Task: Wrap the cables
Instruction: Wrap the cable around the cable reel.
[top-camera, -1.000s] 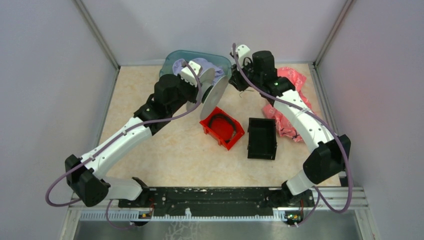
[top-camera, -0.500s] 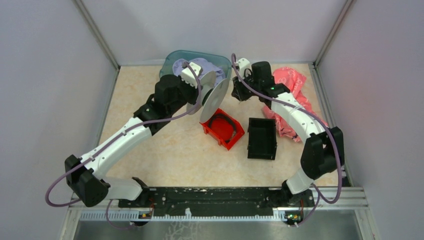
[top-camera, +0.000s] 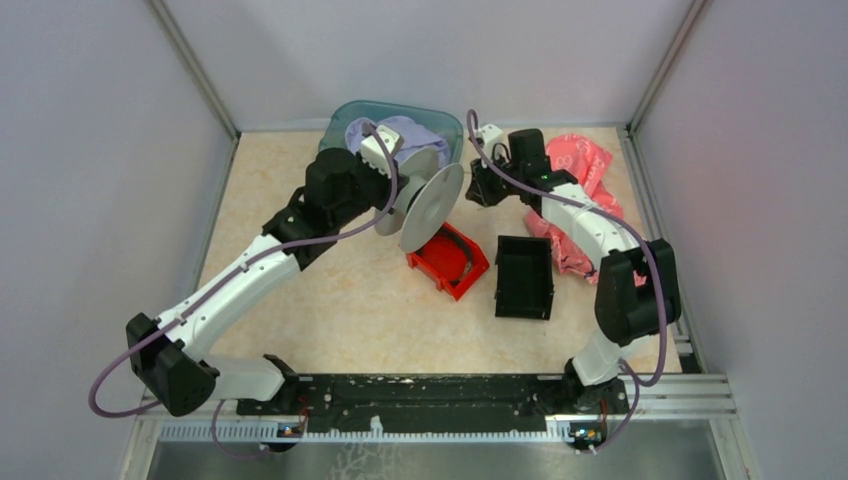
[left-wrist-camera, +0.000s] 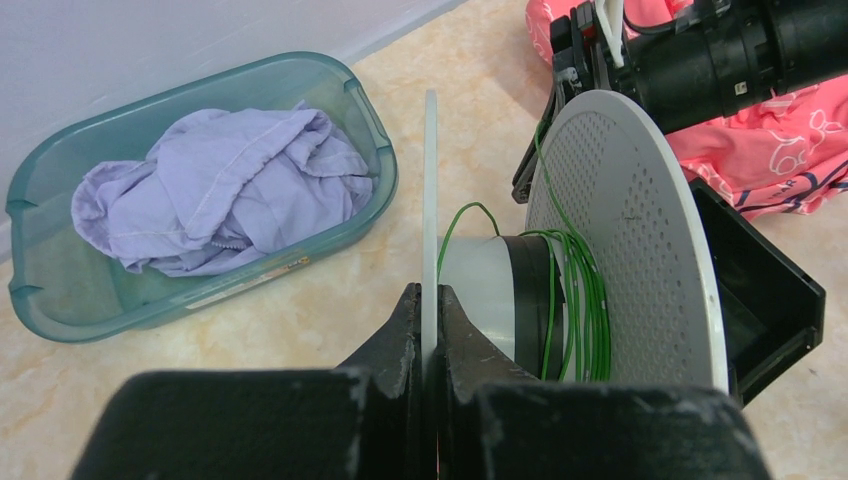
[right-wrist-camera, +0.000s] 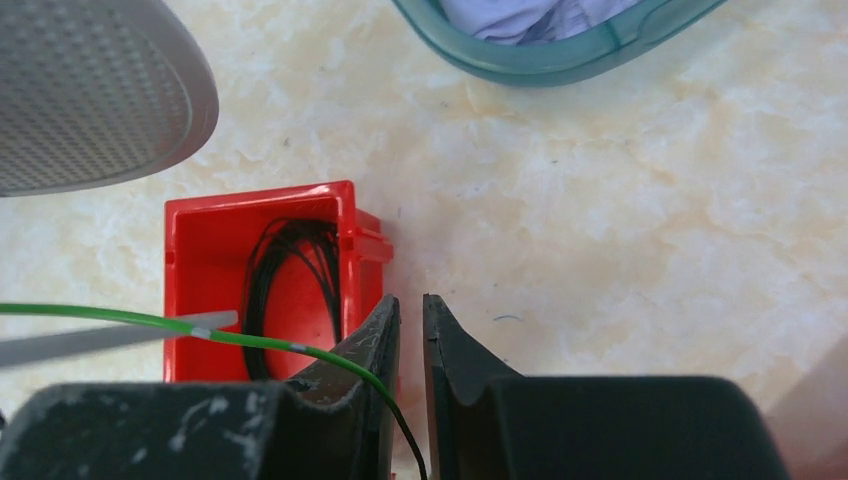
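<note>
A white spool hangs above the table with my left gripper shut on the edge of its thin near flange. Green cable is wound in several turns round the hub, against the perforated far flange. My right gripper hovers just right of the spool. In the right wrist view its jaws stand a narrow gap apart. A strand of the green cable crosses over the left finger and dips into that gap, looser than the gap is wide.
A red bin with a coil of black cable sits under the spool, and a black bin stands right of it. At the back are a teal basin of lilac cloth and a pink cloth.
My right arm has folded its elbow in toward the middle and its gripper has dropped markedly beside the spool. The spool has shifted a little right in the left gripper.
</note>
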